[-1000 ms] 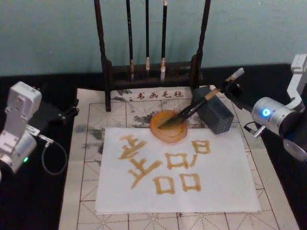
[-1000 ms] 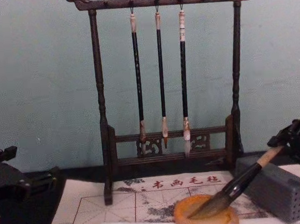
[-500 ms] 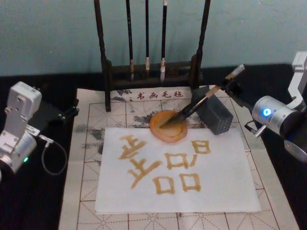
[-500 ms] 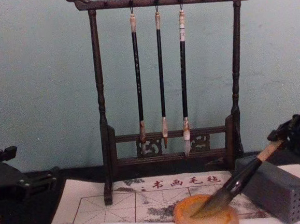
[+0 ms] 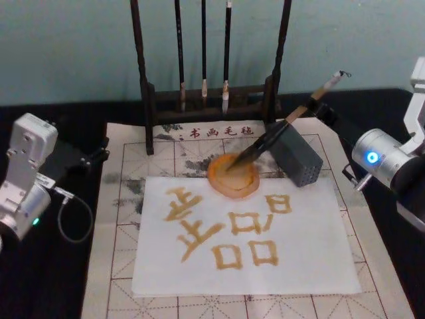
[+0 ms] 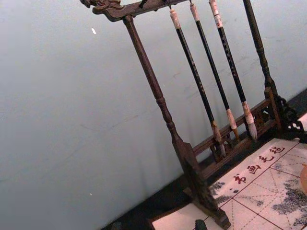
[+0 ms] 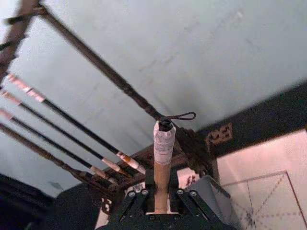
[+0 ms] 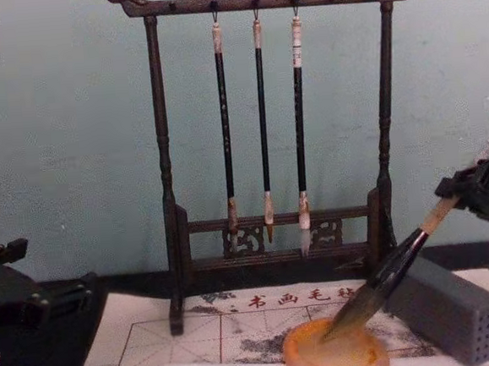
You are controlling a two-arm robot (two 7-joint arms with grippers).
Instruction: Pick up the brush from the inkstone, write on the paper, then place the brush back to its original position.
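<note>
The brush (image 5: 279,131) slants up to the right, its dark bristle tip over the orange inkstone (image 5: 232,178); I cannot tell whether the tip touches it. My right gripper (image 5: 323,107) is shut on the tan upper handle, below the white end cap. In the chest view the brush (image 8: 387,278) rises from the inkstone (image 8: 336,355) to the right gripper (image 8: 474,192). The right wrist view shows the handle (image 7: 161,163) clamped between the fingers (image 7: 136,203). The white paper (image 5: 312,219) lies in front of the inkstone and carries yellow-brown characters. My left gripper (image 5: 76,156) is parked at the far left.
A dark wooden rack (image 5: 147,100) with three thin hanging brushes (image 8: 263,131) stands at the back. A grey perforated block (image 5: 297,158) sits right of the inkstone, under the brush handle. The cream felt mat (image 5: 119,199) with a red grid lies under the paper.
My right gripper has risen with the brush. The handle now stands steeper and clear of the grey block, while the bristle tip stays at the inkstone. The left arm has not moved.
</note>
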